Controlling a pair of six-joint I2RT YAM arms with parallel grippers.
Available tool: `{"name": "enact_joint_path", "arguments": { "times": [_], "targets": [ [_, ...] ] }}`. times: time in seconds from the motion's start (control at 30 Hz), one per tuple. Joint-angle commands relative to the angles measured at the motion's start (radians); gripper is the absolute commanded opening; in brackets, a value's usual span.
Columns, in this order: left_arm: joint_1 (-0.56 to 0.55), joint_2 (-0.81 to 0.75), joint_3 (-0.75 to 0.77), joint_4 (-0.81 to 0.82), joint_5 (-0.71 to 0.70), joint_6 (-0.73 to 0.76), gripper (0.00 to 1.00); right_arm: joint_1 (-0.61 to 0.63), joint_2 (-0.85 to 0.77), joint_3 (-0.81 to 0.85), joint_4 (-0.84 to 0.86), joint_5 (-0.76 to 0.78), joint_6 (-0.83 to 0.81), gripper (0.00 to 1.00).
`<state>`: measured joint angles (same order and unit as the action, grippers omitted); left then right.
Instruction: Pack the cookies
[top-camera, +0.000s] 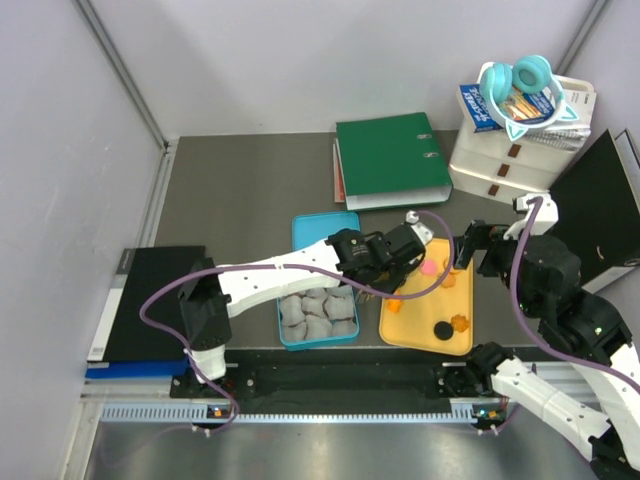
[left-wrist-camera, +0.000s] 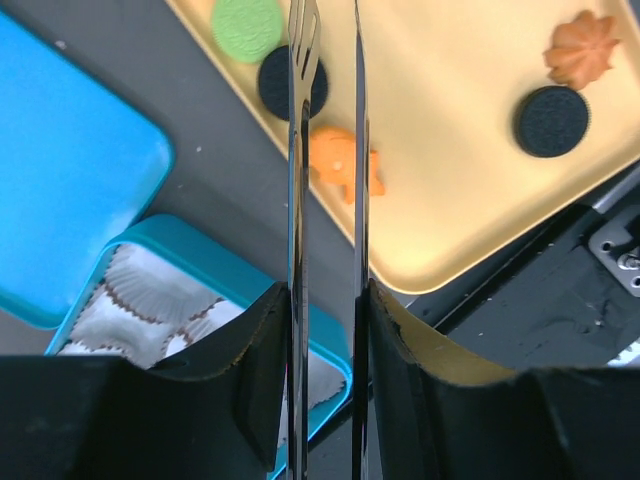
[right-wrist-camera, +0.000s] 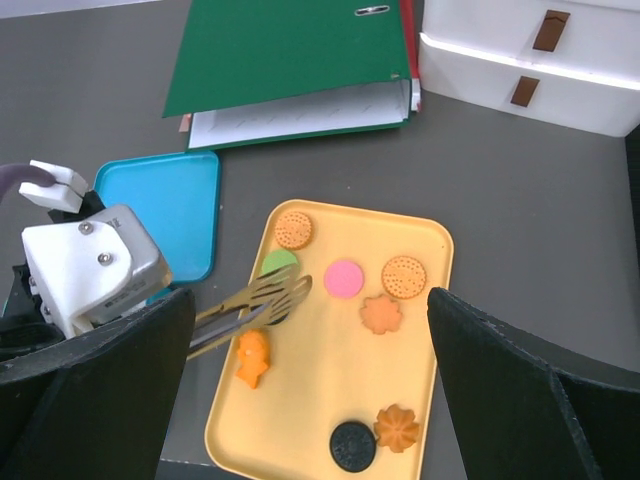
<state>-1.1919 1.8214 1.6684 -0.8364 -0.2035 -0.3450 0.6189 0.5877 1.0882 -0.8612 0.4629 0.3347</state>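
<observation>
Several cookies lie on the yellow tray (right-wrist-camera: 320, 390): green (right-wrist-camera: 279, 264), pink (right-wrist-camera: 344, 278), two tan round ones (right-wrist-camera: 404, 276), orange flower shapes (right-wrist-camera: 381, 314), an orange piece (right-wrist-camera: 252, 357) and a black one (right-wrist-camera: 352, 446). My left gripper (left-wrist-camera: 328, 300) is shut on metal tongs (left-wrist-camera: 300, 100). The tongs' blades stand slightly apart, with their tips at a second black cookie (left-wrist-camera: 275, 85) beside the green one (left-wrist-camera: 247, 27). I cannot tell whether they touch it. My right gripper (right-wrist-camera: 311, 300) hangs open above the tray, holding nothing.
A teal box (top-camera: 318, 315) with crinkled paper liners sits left of the tray, its lid (top-camera: 325, 230) behind it. A green binder (top-camera: 392, 160) and white drawers (top-camera: 510, 160) stand at the back. A black notebook (top-camera: 150, 300) lies at the far left.
</observation>
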Motion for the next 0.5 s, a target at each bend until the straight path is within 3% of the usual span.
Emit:
{"name": "enact_joint_path", "arguments": {
  "times": [0.0, 0.17, 0.47],
  "targets": [
    [-0.052, -0.005, 0.054, 0.077, 0.053, 0.018, 0.41, 0.008, 0.003, 0.033, 0.014, 0.045, -0.037, 0.99],
    [-0.147, 0.007, 0.076, 0.073, 0.039, 0.087, 0.42, 0.008, 0.007, 0.052, 0.005, 0.080, -0.039, 0.99],
    [-0.167, -0.062, -0.039, 0.091, 0.049, 0.032, 0.45, 0.008, 0.043, 0.087, -0.039, 0.157, 0.027, 0.99]
  ]
}}
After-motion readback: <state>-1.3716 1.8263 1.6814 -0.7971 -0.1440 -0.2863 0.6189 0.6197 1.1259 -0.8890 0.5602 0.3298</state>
